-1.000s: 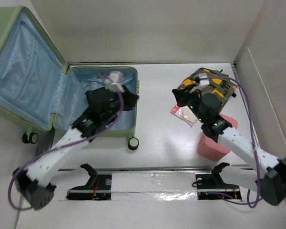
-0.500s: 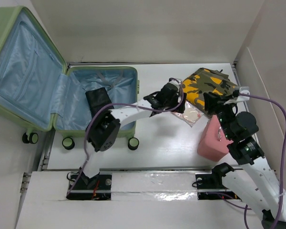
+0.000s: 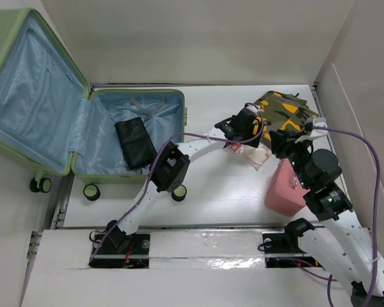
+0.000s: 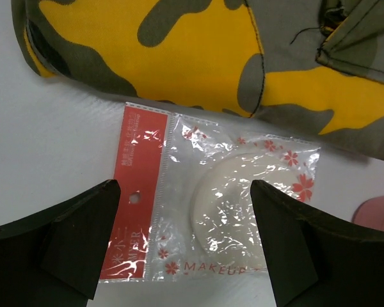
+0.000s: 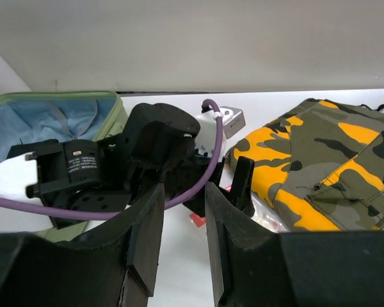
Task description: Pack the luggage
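Observation:
The luggage lies open at the left, its pale green lid tipped back and a black flat item on the blue lining. My left gripper reaches across to the right and hovers open over a clear makeup-puff packet with a red strip; both fingers are above it, not touching. The right gripper is held a little behind, by the pink pouch, jaws parted with nothing between them.
A yellow-green camouflage bag lies just beyond the packet, its edge touching the packet's top. The left arm and its purple cable fill the space in front of the right gripper. A wall runs along the right side.
The left arm swung from the suitcase over to the packet and opened, leaving the black item inside. The right arm pulled back from the packet towards the pink pouch and parted its jaws.

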`<state>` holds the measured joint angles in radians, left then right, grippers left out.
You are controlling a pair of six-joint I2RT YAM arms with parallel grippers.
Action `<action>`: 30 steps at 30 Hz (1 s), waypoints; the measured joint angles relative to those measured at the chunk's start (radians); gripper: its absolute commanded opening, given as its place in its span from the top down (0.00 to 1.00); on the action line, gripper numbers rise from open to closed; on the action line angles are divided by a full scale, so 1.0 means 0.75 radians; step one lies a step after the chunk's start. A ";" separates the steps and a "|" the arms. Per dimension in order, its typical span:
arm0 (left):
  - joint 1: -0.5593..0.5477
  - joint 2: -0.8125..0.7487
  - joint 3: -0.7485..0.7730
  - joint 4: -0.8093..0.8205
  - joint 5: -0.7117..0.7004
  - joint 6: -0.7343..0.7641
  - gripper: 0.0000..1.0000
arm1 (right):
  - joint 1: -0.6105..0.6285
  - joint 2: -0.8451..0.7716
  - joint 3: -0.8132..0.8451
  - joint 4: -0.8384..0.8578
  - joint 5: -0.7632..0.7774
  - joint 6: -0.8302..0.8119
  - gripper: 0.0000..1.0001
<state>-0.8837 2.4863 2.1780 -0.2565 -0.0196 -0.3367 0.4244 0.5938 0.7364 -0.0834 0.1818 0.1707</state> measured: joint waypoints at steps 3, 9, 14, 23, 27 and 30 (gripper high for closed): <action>-0.006 0.033 0.021 -0.035 -0.041 0.028 0.21 | 0.000 -0.005 -0.001 0.001 -0.009 0.000 0.62; -0.041 0.071 0.020 -0.044 -0.125 0.080 0.32 | 0.000 -0.021 -0.001 0.002 -0.029 0.001 0.62; -0.110 0.071 -0.005 -0.011 -0.221 0.107 0.99 | 0.000 -0.041 -0.001 0.002 -0.045 0.002 0.62; -0.127 -0.189 -0.443 0.156 -0.319 0.099 1.00 | 0.000 -0.120 -0.001 0.002 -0.042 0.002 0.62; -0.005 -0.580 -0.839 0.188 -0.273 0.016 1.00 | 0.000 -0.128 -0.001 -0.008 -0.031 0.001 0.65; 0.150 -0.983 -1.085 0.267 -0.283 -0.061 1.00 | 0.000 -0.129 -0.001 -0.037 -0.005 -0.012 0.83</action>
<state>-0.7712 1.7493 1.3640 -0.0563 -0.2317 -0.3820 0.4244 0.4969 0.7357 -0.1108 0.1780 0.1619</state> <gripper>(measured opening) 0.025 0.314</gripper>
